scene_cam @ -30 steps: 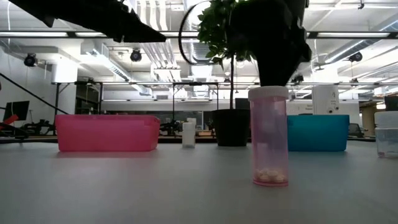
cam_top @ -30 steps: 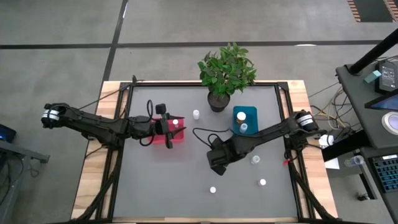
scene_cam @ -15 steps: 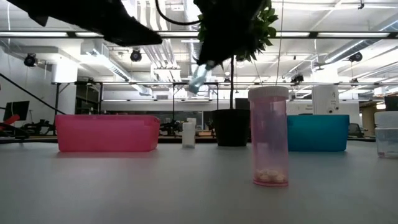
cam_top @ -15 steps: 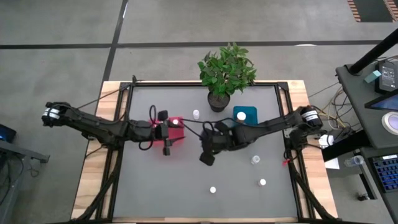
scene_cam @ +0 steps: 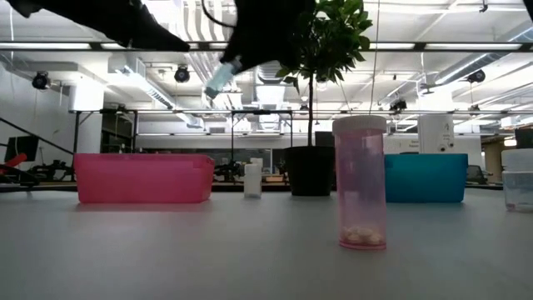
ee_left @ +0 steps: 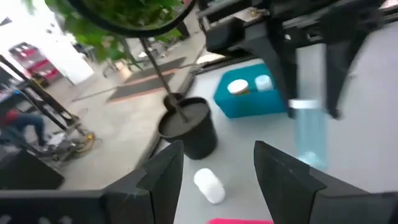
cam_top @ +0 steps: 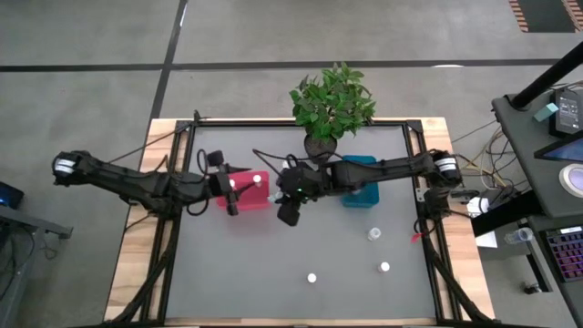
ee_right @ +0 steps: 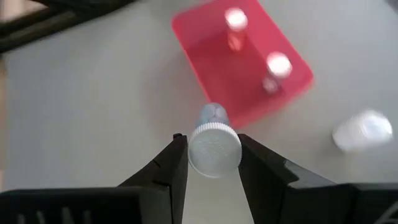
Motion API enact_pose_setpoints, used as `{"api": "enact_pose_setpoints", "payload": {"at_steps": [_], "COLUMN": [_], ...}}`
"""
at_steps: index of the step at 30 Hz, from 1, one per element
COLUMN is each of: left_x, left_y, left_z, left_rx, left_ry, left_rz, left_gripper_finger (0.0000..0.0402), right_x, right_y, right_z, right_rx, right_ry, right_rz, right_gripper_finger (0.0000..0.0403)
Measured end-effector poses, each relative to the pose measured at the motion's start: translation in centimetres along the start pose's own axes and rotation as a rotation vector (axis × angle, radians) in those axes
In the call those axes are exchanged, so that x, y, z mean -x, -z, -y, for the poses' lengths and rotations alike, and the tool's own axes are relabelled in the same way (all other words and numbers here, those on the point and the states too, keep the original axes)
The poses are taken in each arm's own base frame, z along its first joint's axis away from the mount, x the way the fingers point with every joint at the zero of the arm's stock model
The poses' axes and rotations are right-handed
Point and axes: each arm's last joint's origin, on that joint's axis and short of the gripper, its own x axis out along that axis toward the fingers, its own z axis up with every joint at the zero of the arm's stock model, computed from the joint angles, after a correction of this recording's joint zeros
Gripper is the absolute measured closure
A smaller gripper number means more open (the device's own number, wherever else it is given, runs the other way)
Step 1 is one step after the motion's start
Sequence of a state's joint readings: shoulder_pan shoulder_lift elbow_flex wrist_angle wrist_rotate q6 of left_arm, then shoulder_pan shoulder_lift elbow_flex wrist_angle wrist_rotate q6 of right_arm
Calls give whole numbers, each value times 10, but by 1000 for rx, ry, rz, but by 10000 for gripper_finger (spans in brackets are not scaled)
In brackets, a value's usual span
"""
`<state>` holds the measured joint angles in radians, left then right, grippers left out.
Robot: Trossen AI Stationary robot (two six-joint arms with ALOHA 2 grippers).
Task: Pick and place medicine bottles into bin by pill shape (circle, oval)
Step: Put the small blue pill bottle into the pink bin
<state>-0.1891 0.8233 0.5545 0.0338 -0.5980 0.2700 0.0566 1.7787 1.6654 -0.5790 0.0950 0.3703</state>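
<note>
My right gripper hovers beside the red bin, shut on a clear, bluish bottle with a white cap, which shows high in the low view. My left gripper is open and empty at the red bin's left end; its fingers frame the left wrist view. The red bin holds two bottles. The teal bin holds two more. Loose bottles stand on the mat: three toward the near right and one between bin and pot. My right gripper pinches the bottle between its two fingers at the top, by the white cap. The fingers come from above, pointing down. The bottle hangs below them, tilted, lifted well clear of the table.
A dark pot with a green plant stands at the far edge between the bins. A pink-tinted bottle stands close to the low camera. The right arm lies across the teal bin. Open mat lies toward the near edge.
My right gripper has carried the bottle up and toward the table's far left, from mid-table to beside the red bin; the bottle stays held and tilted. My left gripper has drawn back a little toward the table's left edge, still over the red bin's left end.
</note>
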Motion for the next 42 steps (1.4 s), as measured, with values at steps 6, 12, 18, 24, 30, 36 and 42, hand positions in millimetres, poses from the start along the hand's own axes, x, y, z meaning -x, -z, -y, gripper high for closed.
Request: {"api": "enact_pose_setpoints", "payload": {"at_steps": [6,12,18,24,30,36,42], "left_x": [6,11,17,20,24,26,27], "left_y": [3,11,11,13,17,20,22], "left_z": [-3,-6,-10,-13,-17,-17,-18], "left_rx": [-22,-6,20,31,49,52,55], "left_ry": [-2,-6,-20,-70,-143,-145,-146], "left_rz": [-14,-83,-84,-96,-99,-95,-91], "left_gripper_finger": [224,224,224,224,224,224,224], "right_x": [-2,-8,-27,-50,-62,-83,-107], "right_y": [-28,-52,-63,-58,-57,-53,-45], "right_z": [-7,-5,-5,6,21,28,33], "right_rx": [67,111,181,181,147,142,142], "right_ry": [13,42,60,65,90,86,94], "right_rz": [-18,-56,-106,-121,-119,-85,-103], "right_gripper_finger": [287,287,287,287,287,287,287]}}
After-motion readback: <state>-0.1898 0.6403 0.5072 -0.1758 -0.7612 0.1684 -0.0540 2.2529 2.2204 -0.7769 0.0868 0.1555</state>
